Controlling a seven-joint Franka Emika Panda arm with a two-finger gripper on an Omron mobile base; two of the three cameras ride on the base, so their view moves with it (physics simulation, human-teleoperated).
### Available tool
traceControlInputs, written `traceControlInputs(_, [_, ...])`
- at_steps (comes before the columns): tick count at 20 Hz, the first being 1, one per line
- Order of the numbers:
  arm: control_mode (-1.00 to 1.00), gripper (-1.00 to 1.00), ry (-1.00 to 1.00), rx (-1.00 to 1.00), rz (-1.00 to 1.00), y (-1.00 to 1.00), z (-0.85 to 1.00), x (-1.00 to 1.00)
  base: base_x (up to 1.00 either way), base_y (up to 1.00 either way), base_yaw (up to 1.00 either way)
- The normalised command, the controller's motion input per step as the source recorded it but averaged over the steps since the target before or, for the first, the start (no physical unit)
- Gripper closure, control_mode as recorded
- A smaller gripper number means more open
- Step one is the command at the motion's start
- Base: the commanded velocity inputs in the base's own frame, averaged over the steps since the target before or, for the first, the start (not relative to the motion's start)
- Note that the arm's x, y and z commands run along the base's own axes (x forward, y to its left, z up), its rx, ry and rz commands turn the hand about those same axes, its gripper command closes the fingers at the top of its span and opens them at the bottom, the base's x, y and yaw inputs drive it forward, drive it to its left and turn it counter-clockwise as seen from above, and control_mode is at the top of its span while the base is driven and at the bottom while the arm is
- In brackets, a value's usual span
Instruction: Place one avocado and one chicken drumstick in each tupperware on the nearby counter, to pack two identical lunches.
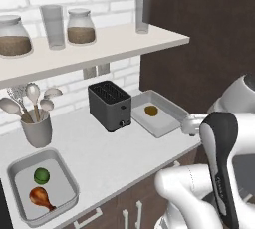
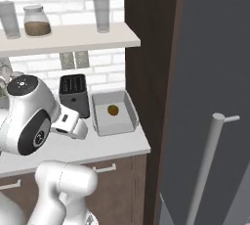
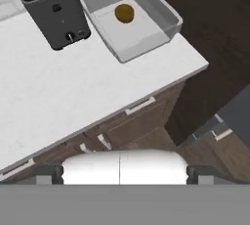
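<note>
On the counter [image 1: 104, 153], the near-left tupperware [image 1: 20, 166] holds a dark green avocado [image 1: 42, 175] and a reddish-brown chicken drumstick [image 1: 41, 197]. The other tupperware [image 1: 167, 104] sits to the right of the toaster and holds an olive-brown avocado [image 1: 151, 110], also seen in the right base view [image 2: 113, 110] and the hand view [image 3: 124, 13]. My gripper [image 3: 119, 174] is open with nothing between its dark fingertips [image 3: 49, 173]. It hangs above the counter's front edge, short of that right tupperware [image 3: 166, 16].
A black toaster [image 1: 109, 104] stands between the two trays. A grey utensil holder [image 1: 36, 129] sits at the back left. A white shelf [image 1: 99, 49] with jars and glasses overhangs the counter. A tall dark cabinet [image 2: 146, 72] and a grey door with a bar handle [image 2: 207, 165] close off the right.
</note>
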Motion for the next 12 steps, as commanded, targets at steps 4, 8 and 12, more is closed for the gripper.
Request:
traceControlInputs(4, [-1.0, -1.0, 0.02, 0.0, 0.16, -0.05, -0.57, 0.08, 0.0, 0.0, 0.0])
traceControlInputs(8, [-1.0, -1.0, 0.0, -0.04, -0.01, 0.01, -0.4, 0.0, 0.0, 0.0, 0.0])
traceControlInputs(12, [-1.0, -1.0, 0.0, -0.13, -0.16, 0.0, -0.22, 0.0, 0.0, 0.0, 0.0])
